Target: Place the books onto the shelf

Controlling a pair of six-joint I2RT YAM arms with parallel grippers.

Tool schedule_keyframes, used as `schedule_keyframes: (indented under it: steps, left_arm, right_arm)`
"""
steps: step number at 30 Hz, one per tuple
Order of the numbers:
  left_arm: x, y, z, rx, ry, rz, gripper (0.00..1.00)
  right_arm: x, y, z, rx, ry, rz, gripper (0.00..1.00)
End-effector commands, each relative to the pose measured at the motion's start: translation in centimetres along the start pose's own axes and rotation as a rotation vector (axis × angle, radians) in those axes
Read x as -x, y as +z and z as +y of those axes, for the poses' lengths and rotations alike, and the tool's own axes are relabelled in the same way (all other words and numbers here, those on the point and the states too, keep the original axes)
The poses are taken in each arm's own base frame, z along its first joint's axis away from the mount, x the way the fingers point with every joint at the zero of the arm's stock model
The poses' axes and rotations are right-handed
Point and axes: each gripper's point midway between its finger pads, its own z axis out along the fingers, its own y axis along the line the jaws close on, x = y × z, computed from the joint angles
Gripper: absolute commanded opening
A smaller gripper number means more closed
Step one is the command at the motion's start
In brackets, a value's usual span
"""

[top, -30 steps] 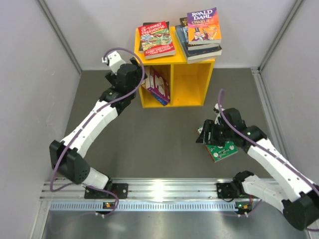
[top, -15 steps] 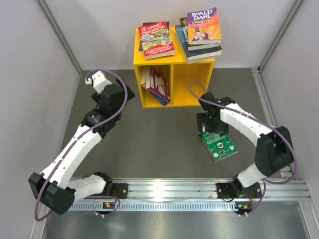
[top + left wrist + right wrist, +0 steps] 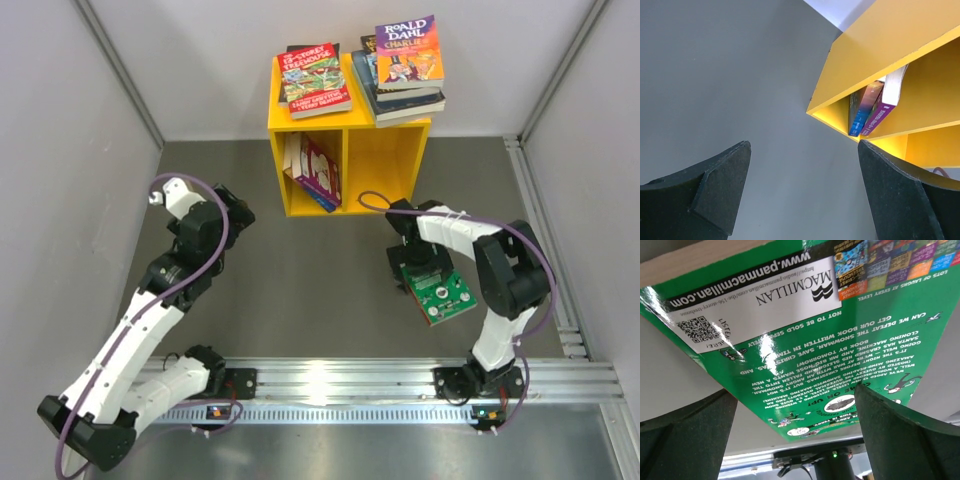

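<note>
We observe the green book (image 3: 445, 292) flat on the floor (image 3: 300, 290) near the shelf (image 3: 385, 165), right gripper (image 3: 792, 410) spread wide above it. Left gripper (image 3: 802, 165): wide, empty. Leaning books (image 3: 318, 170) occupy the shelf's left side.

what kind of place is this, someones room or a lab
Most likely a robot lab test cell, not a home: two white arms bolted to a metal rail, plain grey panel walls around the table, and a yellow shelf with books as props.
</note>
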Motion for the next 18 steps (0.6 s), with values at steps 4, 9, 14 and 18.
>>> schedule_keyframes:
  steps: [4,9,14,18]
  left_arm:
    - [0.7,-1.0,1.0,0.025,0.003,-0.006,0.92]
    - [0.5,-1.6,1.7,0.035,-0.006,0.009,0.90]
    - [-0.6,-1.8,1.6,0.017,-0.016,0.051,0.88]
    - [-3.4,-1.6,0.1,-0.060,-0.015,0.173,0.87]
  right_arm:
    - [-0.3,4.0,3.2,0.128,-0.031,0.047,0.92]
    - [-0.7,3.6,5.6,0.258,-0.067,0.014,0.12]
    - [-2.4,1.4,10.5,0.416,-0.132,0.024,0.00]
    - [-3.3,-4.8,17.5,0.723,-0.165,-0.026,0.00]
